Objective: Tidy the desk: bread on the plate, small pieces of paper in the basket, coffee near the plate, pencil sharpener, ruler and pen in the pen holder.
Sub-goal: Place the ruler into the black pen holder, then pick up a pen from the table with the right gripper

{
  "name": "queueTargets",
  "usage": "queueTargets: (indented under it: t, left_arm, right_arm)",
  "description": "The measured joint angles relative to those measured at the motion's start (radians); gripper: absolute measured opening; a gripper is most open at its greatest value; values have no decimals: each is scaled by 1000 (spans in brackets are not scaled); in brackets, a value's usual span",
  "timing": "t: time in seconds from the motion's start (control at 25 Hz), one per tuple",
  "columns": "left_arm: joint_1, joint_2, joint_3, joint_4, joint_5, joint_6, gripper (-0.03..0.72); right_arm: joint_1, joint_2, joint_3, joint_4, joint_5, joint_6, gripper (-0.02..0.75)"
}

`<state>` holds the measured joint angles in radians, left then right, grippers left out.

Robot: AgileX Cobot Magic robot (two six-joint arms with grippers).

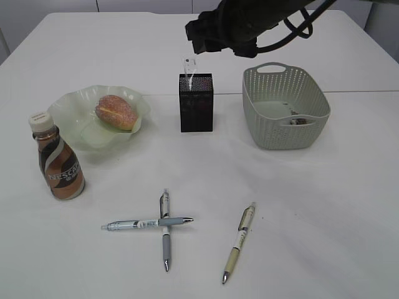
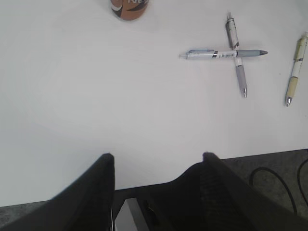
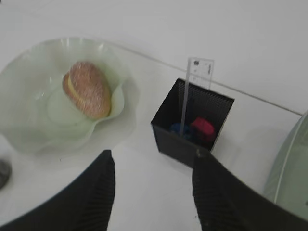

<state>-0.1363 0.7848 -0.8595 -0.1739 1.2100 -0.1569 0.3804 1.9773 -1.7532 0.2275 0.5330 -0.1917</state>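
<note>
The bread (image 1: 116, 111) lies on the green plate (image 1: 67, 103), and the coffee (image 1: 57, 159) stands just left of it. The clear ruler (image 3: 195, 82) stands in the black pen holder (image 3: 166, 130), above a red piece (image 3: 202, 127) and a blue piece (image 3: 179, 129); I cannot tell if either is the pencil sharpener. Two crossed pens (image 1: 147, 223) (image 1: 165, 240) and a third pen (image 1: 239, 242) lie on the front of the desk. My right gripper (image 3: 153, 156) hangs open and empty above the desk in front of the holder. My left gripper (image 2: 158, 156) is open and empty over the front edge.
The sage basket (image 1: 285, 134) stands right of the pen holder with small bits of paper (image 1: 298, 119) inside. The right arm (image 1: 249, 22) reaches in from the back right, above the holder. Cables lie on the dark floor (image 2: 274, 178) beyond the desk's front edge.
</note>
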Motion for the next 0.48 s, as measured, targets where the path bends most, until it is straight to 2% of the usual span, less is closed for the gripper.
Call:
queueTargets:
  t: [0.24, 0.48]
  left_arm:
    - [0, 0, 0, 0, 21, 0, 424]
    - [0, 0, 0, 2, 35, 0, 424]
  right_arm:
    - [67, -30, 0, 8, 239, -170, 382]
    - [217, -30, 0, 33, 350, -419, 382]
